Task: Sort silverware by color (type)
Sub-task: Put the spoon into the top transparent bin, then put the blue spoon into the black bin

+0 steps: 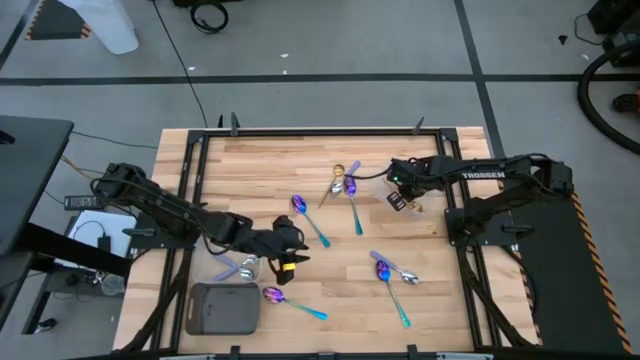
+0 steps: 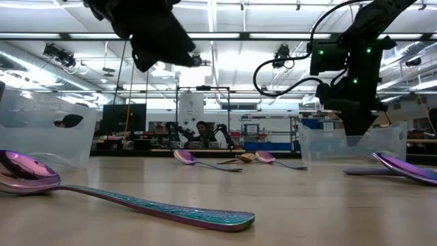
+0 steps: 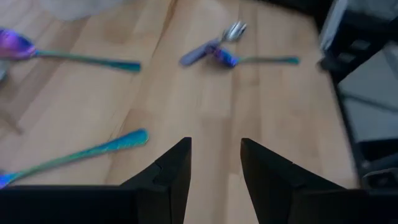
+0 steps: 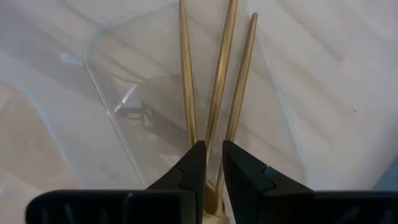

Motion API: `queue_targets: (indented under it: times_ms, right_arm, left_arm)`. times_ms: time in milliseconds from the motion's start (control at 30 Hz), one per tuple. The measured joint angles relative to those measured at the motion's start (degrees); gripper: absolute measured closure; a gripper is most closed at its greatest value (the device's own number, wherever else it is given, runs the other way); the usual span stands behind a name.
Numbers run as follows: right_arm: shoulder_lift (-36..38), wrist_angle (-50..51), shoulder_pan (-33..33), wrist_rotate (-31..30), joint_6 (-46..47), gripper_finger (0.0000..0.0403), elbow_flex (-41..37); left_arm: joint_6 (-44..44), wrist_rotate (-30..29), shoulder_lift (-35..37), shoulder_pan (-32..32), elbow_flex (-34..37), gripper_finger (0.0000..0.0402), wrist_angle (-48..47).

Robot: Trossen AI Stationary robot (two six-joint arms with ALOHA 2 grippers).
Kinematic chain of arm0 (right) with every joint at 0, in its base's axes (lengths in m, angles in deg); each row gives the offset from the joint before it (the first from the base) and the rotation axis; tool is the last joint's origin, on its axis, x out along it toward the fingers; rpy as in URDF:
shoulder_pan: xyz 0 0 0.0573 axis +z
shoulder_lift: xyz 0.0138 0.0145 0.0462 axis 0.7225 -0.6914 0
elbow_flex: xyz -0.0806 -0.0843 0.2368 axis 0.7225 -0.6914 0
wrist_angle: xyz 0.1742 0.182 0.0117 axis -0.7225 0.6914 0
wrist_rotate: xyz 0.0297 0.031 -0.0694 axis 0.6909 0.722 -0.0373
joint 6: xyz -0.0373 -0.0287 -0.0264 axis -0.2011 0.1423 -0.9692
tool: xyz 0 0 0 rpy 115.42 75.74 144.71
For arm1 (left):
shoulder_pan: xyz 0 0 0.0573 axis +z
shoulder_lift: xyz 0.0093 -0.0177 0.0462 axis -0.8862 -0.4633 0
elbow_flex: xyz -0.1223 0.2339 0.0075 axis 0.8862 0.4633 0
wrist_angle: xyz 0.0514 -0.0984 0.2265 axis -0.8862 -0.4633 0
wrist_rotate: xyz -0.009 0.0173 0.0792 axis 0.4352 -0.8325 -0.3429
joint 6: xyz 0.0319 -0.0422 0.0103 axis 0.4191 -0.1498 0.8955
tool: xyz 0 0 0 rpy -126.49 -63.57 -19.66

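High view: the right gripper (image 1: 408, 200) hangs at the counter's (image 1: 250, 160) two o'clock; iridescent spoons (image 1: 310, 218) lie scattered mid-counter.

Left wrist view: the left gripper (image 3: 214, 163) gapes empty over open wood.

Right wrist view: fingers narrowly parted around one of three gold utensils (image 4: 217, 81) in a clear tray (image 4: 112, 74); lifting early could drag it over the rim.

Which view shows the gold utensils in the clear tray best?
Right wrist view: three slim gold metal utensil handles lie in the clear plastic tray, just beyond the right pincer. High view mostly hides them under the arm; low view shows only the tray.
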Motion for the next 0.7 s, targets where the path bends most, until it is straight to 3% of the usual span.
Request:
queue_targets:
  times_ms: [533, 700]
  right_arm:
    - [0.0, -0.86, -0.59, 1.26, -0.83, 0.032, 0.3]
    - [0.0, -0.3, -0.5, 1.22, -1.09, 0.032, 3.5]
  left_arm:
    - [1.72, -0.01, 0.0, 5.61, -1.06, 0.0255, -15.79]
    - [5.92, -0.08, 0.0, 8.84, -1.06, 0.0255, -18.38]
